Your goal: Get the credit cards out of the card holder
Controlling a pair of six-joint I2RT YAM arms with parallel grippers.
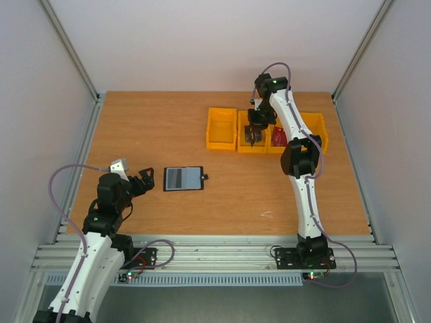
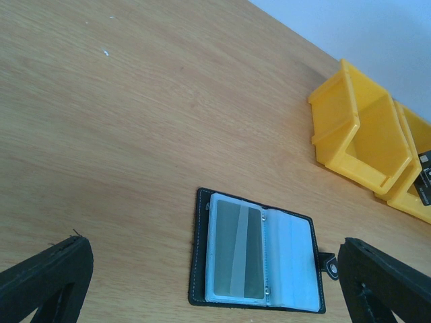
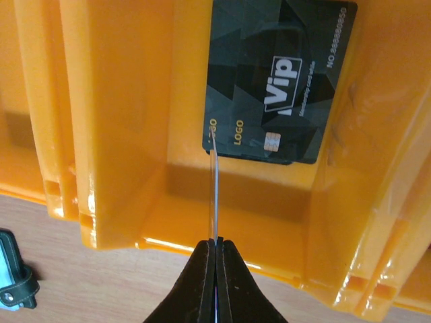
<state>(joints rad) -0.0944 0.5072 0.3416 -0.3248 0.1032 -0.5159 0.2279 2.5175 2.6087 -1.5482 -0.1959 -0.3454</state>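
Observation:
The card holder (image 1: 183,179) lies open and flat on the wooden table, its tab to the right. In the left wrist view the card holder (image 2: 259,252) shows clear sleeves, with a grey striped credit card (image 2: 236,250) in the left one. My left gripper (image 1: 145,182) stands open just left of it, its fingers (image 2: 47,279) wide apart and holding nothing. My right gripper (image 3: 215,243) is shut on a thin credit card (image 3: 214,188) seen edge-on, held over the second yellow bin (image 3: 121,121) from the left. A black VIP card (image 3: 279,81) lies in that bin.
Four yellow bins stand in a row at the back right. Something red (image 1: 277,136) shows beside the right arm there. Grey walls close in both sides of the table.

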